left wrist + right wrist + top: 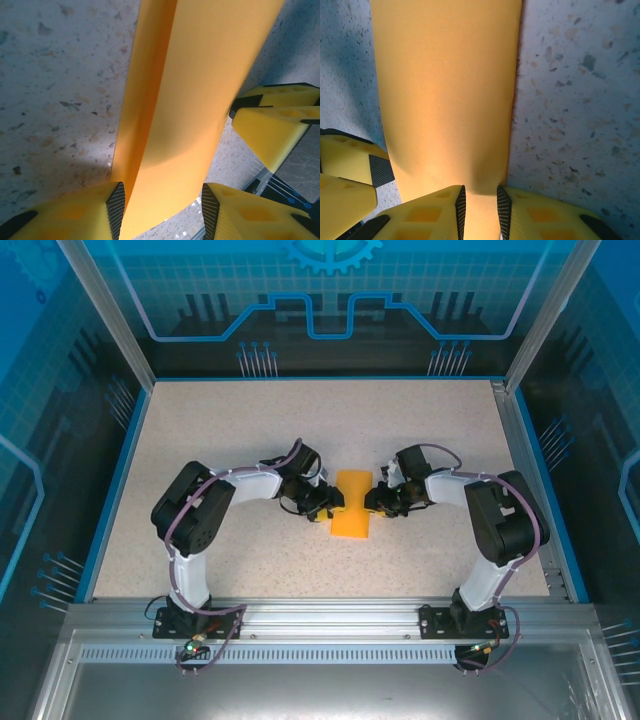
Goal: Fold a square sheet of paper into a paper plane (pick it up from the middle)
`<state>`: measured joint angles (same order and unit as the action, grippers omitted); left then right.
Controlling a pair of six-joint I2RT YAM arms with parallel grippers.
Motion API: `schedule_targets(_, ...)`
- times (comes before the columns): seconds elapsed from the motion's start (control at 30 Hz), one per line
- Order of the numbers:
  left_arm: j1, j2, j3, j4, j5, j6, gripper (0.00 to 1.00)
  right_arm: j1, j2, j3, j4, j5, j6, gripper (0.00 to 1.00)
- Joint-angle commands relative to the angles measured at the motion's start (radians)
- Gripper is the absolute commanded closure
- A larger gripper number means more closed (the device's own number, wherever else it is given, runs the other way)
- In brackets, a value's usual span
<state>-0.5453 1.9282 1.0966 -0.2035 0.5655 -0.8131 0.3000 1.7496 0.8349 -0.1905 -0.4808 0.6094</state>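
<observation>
The square sheet of paper [351, 518] is lying between the two grippers on the speckled table [250, 420]. The right gripper [479, 200] is holding its pads part open over it. The left gripper [160, 200] is holding its jaws wider, with the creased sheet [200, 100] running up between them.
</observation>
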Motion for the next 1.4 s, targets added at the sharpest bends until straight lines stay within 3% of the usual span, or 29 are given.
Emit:
schedule_targets(0.0,-0.005,0.029,0.006,-0.011,-0.001,0.004,0.52,0.002,0.046,-0.042,-0.024,0.034,-0.008,0.72)
schedule_targets(0.53,-0.009,0.034,0.037,0.014,0.027,0.006,0.59,-0.001,0.06,-0.036,-0.015,0.027,-0.007,0.72)
schedule_targets(1.37,0.051,0.062,0.063,0.162,0.093,-0.066,0.57,-0.002,0.062,-0.02,-0.02,0.014,-0.003,0.72)
